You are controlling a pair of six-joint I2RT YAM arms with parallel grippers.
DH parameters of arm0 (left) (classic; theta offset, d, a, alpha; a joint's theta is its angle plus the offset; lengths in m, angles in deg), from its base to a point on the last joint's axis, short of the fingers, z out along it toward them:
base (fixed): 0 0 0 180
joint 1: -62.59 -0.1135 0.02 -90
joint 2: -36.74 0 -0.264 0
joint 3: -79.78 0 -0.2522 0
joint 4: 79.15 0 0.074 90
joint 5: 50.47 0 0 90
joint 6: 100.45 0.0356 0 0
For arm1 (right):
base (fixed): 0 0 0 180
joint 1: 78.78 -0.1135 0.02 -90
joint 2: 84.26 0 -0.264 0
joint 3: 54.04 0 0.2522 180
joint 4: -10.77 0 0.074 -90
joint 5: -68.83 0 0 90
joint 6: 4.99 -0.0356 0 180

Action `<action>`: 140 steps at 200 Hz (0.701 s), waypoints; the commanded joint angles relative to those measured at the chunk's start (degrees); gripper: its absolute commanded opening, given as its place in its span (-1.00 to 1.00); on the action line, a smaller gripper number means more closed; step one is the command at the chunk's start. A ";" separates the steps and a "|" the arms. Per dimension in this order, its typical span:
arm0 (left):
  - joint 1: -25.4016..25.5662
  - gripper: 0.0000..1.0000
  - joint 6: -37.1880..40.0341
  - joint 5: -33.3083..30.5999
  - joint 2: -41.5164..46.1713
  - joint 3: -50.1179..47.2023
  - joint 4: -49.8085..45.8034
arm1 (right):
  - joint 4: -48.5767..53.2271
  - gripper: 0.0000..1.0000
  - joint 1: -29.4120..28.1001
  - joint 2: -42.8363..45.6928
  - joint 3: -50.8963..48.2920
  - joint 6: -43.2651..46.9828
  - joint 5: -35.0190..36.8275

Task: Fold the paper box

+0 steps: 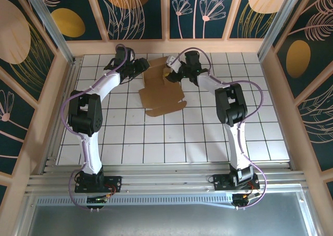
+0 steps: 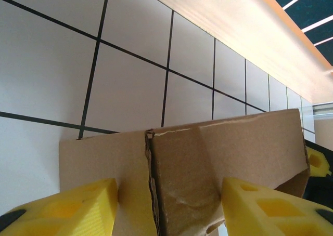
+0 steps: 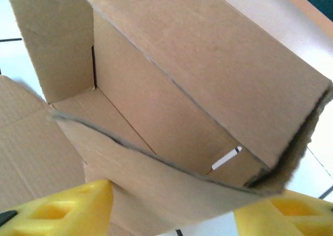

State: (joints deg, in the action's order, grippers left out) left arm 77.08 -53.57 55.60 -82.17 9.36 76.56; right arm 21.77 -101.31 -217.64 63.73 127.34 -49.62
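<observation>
The paper box (image 1: 162, 93) lay on the tiles in the upper middle of the top view, its far end partly folded up. The left gripper (image 1: 141, 69) stood partly open against a raised wall, clasping nothing. The right gripper (image 1: 170, 74) stood partly open too, its fingers (image 3: 67, 207) straddling an upturned flap.

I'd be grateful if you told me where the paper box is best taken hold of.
Probably the raised wall at the far end of the paper box, pinched across its thin top edge from above: it stands free, while the near panel lies flat on the tiles, leaving no edge to get under.
</observation>
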 commanded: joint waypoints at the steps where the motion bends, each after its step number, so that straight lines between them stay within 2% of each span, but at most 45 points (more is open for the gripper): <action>1: 0.10 0.09 1.03 2.32 -0.46 0.39 -0.43 | -2.14 0.14 -1.59 -2.80 3.60 -2.30 -1.16; 77: 0.12 0.09 1.27 4.14 -1.03 0.55 -0.20 | -4.64 -0.27 -4.28 -5.46 5.91 -6.20 8.28; 124: 0.15 0.09 1.20 4.14 -1.02 0.73 -0.02 | -6.76 -0.60 -5.85 -6.36 6.93 -12.71 14.70; 140: 0.17 0.09 1.01 4.31 -0.92 0.72 0.06 | -6.03 -0.78 -6.42 -6.29 7.07 -15.81 16.05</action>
State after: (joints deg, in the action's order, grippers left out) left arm 76.44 -53.50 56.21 -82.17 9.36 76.47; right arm 15.76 -104.54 -222.42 69.30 117.20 -34.41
